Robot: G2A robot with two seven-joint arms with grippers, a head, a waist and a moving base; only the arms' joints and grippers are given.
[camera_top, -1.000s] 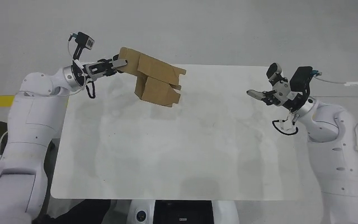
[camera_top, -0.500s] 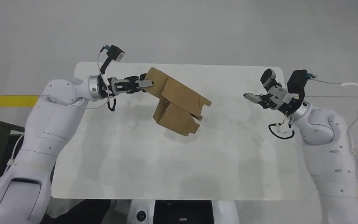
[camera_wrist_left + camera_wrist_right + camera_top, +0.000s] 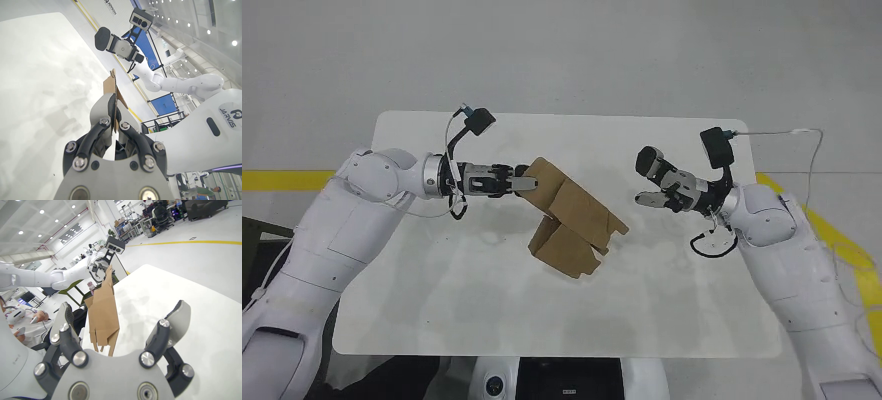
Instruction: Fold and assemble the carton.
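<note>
Edgewise, the left gripper [image 3: 526, 184] is pinching a flat-folded brown corrugated cardboard carton [image 3: 577, 216] above the smooth white table [image 3: 442, 290]; the right gripper [image 3: 645, 180] is gaping nearby.

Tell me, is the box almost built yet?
Not yet. Done: the left gripper pinches one edge of the carton, holding it above the table. In hand: the open right gripper faces its free end, not touching. Left: the carton looks mostly flat, flaps loose, nothing folded into a box.
</note>
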